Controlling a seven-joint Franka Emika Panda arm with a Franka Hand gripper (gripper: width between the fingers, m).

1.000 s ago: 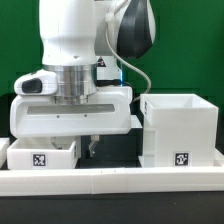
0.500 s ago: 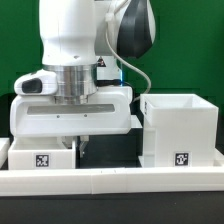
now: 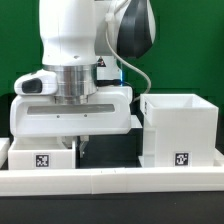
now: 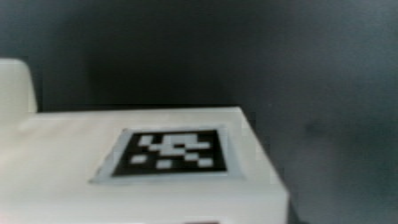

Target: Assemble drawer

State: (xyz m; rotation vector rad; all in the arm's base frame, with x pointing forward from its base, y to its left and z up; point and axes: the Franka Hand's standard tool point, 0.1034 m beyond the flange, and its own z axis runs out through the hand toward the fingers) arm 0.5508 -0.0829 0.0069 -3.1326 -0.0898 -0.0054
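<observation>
From the exterior view I count two parts of the drawer: one large box shell [image 3: 178,125] towards that view's right and one small tray [image 3: 40,153] towards its left. They are well apart, with dark table [image 3: 112,158] between them. Each shows one black-and-white square tag on its near face, so there are two tags in that view: the shell's tag [image 3: 181,157] is low on its wall and the tray's tag [image 3: 41,160] is on its front. One long low white rail [image 3: 120,180] runs across in front of both.

The box shell stands upright with its top open, and the part of the inside I can see holds nothing. The arm's white hand blocks the inside of the tray.

There is one gripper [image 3: 84,146], closed on the tray's edge on the shell's side. A little of the grey fingers shows under the hand. The jaws are nearly shut, with the tray's wall grasped between them.

The blurred wrist view shows one white face [image 4: 107,130] with one tag [image 4: 173,152] against the dark table. I cannot tell which part it belongs to.
</observation>
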